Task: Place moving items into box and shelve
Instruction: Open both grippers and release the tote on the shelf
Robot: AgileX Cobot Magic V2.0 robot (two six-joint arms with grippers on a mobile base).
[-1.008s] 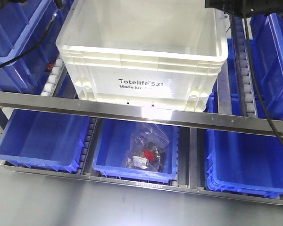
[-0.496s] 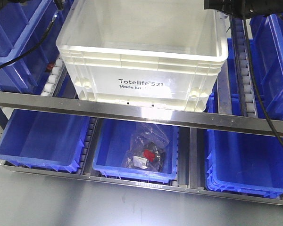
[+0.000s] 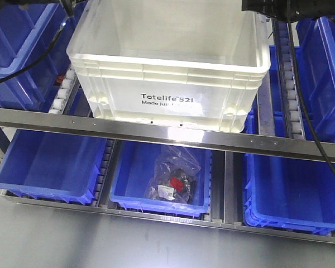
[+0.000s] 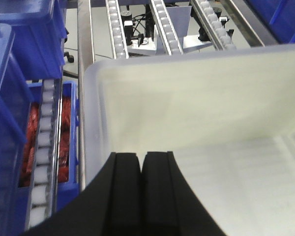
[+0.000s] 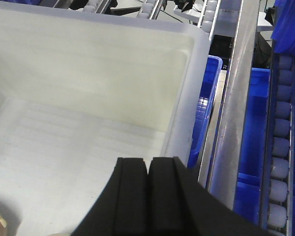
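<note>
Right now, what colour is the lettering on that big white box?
Black on the white box, clearest in the front-facing view.

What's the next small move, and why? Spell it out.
Probably move the left arm away and leave the box where it is: its front wall sits right at the metal rail, and the left claw and right claw are both shut over its interior.

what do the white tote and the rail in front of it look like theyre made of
The white tote looks like moulded, slightly translucent plastic: ribbed rim, light glowing through its walls. The rail across its front appears to be bare metal, probably steel or aluminium: silvery, with bright reflected glare and small holes.
</note>
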